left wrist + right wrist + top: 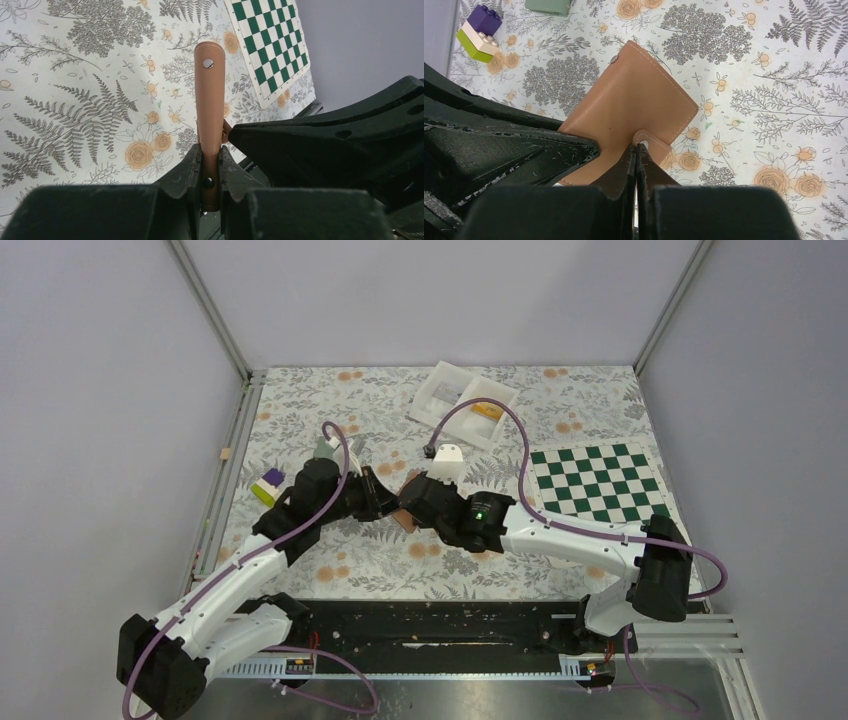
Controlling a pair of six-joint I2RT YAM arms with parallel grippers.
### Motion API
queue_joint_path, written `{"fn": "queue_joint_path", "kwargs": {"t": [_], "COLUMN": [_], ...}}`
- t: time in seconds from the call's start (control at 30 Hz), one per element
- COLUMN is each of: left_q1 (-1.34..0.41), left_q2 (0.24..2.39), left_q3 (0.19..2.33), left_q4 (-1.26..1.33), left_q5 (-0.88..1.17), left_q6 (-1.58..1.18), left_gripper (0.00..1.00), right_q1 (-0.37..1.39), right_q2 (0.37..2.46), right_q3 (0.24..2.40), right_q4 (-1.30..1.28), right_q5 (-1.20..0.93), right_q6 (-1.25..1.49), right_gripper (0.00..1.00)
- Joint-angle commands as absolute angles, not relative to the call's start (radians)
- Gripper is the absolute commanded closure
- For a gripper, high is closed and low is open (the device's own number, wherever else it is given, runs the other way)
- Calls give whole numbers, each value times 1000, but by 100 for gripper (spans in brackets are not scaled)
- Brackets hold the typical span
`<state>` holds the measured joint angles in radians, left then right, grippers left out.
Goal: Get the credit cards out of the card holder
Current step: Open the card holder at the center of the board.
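The tan-brown card holder is closed and held on edge above the flowered table. My left gripper is shut on its lower edge, and the cover rises straight up between the fingers. In the right wrist view the flat cover faces me, with its small tab and snap at the lower right. My right gripper is shut, its fingertips meeting right at the end of that tab; I cannot tell whether any of the tab is pinched. The credit cards are hidden.
A stack of purple, white and lime bricks lies left of the grippers, with a pale green object nearby. A white two-compartment tray sits at the back. The green-and-white chessboard mat lies on the right.
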<state>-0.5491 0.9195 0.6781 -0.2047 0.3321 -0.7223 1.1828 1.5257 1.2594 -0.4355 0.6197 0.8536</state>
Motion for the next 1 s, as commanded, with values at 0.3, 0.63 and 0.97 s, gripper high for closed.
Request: {"fn": "queue_joint_path", "kwargs": {"t": [0.3, 0.63, 0.97], "left_q1": [-554, -554, -553], "left_q2": [953, 975, 952], "left_q3": [742, 743, 746], "left_q4": [-275, -245, -250], "left_q5": [224, 271, 282], "left_q6": [-680, -722, -732], "left_gripper": [100, 100, 100], "right_q1": [1170, 1157, 1159], "right_q2": [1445, 1477, 1628], "right_q3": [1159, 1224, 1325], "right_q4": [-359, -298, -469], "right_q5": [677, 468, 501], "right_q6": [763, 820, 841], "right_gripper": [100, 54, 52]}}
